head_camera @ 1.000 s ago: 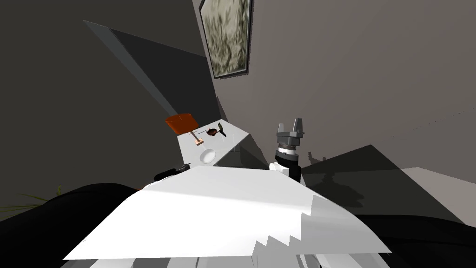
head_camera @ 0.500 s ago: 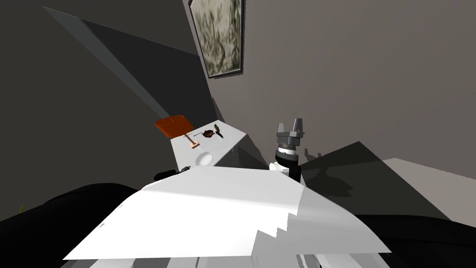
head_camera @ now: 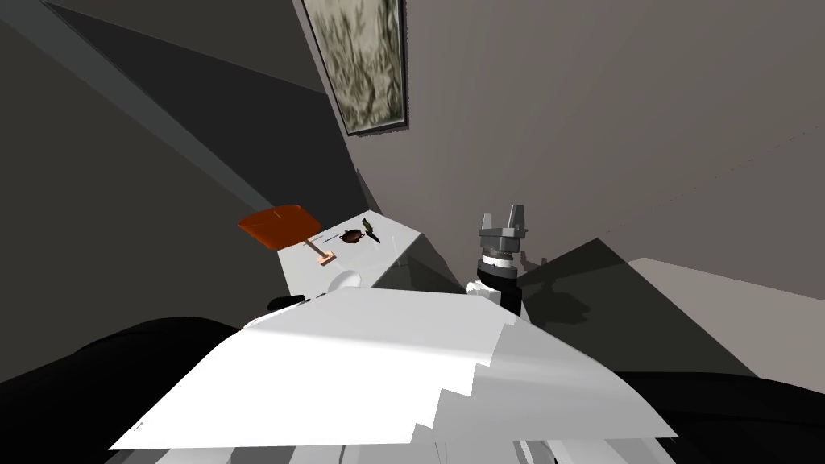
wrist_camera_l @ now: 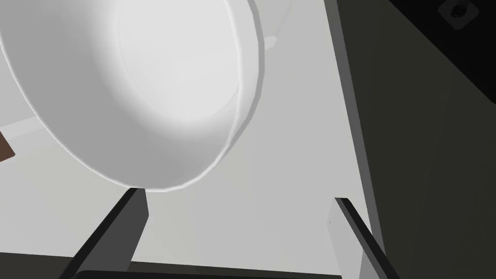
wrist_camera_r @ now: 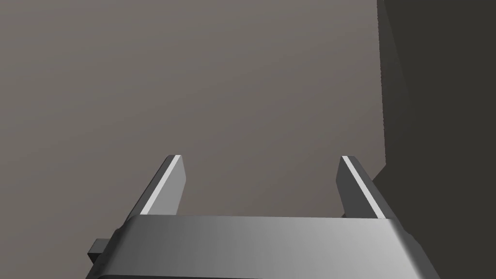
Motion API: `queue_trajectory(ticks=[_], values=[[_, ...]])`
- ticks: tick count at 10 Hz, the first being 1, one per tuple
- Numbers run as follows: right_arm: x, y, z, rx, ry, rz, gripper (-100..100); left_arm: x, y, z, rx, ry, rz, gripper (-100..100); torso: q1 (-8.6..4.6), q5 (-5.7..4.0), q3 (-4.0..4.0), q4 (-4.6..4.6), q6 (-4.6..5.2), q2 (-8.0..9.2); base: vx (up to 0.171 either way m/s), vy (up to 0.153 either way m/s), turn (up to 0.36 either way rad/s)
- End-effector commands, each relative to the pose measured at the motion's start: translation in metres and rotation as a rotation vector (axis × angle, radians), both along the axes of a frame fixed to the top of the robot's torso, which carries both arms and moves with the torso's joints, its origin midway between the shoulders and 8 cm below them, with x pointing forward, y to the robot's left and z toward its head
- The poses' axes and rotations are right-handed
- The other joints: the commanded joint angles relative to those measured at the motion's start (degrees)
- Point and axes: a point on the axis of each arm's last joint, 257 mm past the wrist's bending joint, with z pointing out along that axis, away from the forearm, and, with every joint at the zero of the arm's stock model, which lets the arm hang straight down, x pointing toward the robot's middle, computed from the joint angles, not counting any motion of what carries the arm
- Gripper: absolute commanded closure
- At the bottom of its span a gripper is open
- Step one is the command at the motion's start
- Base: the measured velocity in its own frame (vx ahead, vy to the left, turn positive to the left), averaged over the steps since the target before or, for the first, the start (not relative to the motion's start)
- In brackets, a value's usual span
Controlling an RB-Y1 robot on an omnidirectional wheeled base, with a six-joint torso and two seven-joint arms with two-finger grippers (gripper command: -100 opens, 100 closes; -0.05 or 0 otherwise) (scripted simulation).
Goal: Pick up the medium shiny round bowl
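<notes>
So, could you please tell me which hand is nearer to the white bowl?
Left. The left hand is open just short of the white bowl, above the table; the right hand is raised, open, well off to the side.

The right hand (wrist_camera_r: 261, 160) stands spread wide — two grey fingers (wrist_camera_r: 164, 189) well apart.

The bowl (wrist_camera_l: 145, 87) runs past the picture's edges in the left wrist view, and in the head view its near part is hidden at the table's (head_camera: 395, 242) near edge. Two dark things (head_camera: 351, 236) toward the table's far edge are too small to name. A brown corner (wrist_camera_l: 4, 151) beside the bowl is cut off.
</notes>
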Motion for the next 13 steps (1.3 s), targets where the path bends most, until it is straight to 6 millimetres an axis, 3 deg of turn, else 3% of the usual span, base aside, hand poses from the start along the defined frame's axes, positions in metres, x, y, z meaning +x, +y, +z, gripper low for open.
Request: queue_trajectory(ticks=[1, 7, 8, 9, 10, 13], values=[[0.0, 0.0, 0.0, 0.0, 0.0, 0.0, 0, -0.006, -0.002, -0.001, -0.017, 0.022, 0.002, -100, 0.0, 0.0, 0.0, 0.0, 0.0, 0.0, 0.048, -0.006, -0.045], [0.0, 0.0, 0.0, 0.0, 0.0, 0.0, 0, -0.034, -0.019, -0.014, -0.121, 0.137, 0.008, -100, 0.02, 0.0, 0.04, 0.01, -0.03, 0.07, 0.053, -0.007, -0.119], [0.0, 0.0, 0.0, 0.0, 0.0, 0.0, 0, -0.03, -0.018, -0.013, -0.111, 0.126, 0.007, -100, 0.02, 0.0, 0.05, 0.02, -0.04, 0.1, 0.02, -0.001, -0.015], [0.0, 0.0, 0.0, 0.0, 0.0, 0.0, 0, -0.031, -0.018, -0.013, -0.113, 0.13, 0.007, 0, 0.03, 0.0, 0.1, 0.03, -0.05, 0.19, 0.0, 0.0, 0.0], [0.0, 0.0, 0.0, 0.0, 0.0, 0.0, 0, -0.03, -0.018, -0.02, -0.114, 0.129, 0.009, -100, 0.03, 0.0, 0.15, 0.05, -0.05, 0.26, 0.0, 0.005, -0.016], [0.0, 0.0, 0.0, 0.0, 0.0, 0.0, 0, -0.028, -0.02, -0.036, -0.115, 0.128, 0.012, -100, 0.08, 0.02, 0.18, 0.06, -0.05, 0.32, -0.004, 0.011, -0.014]])
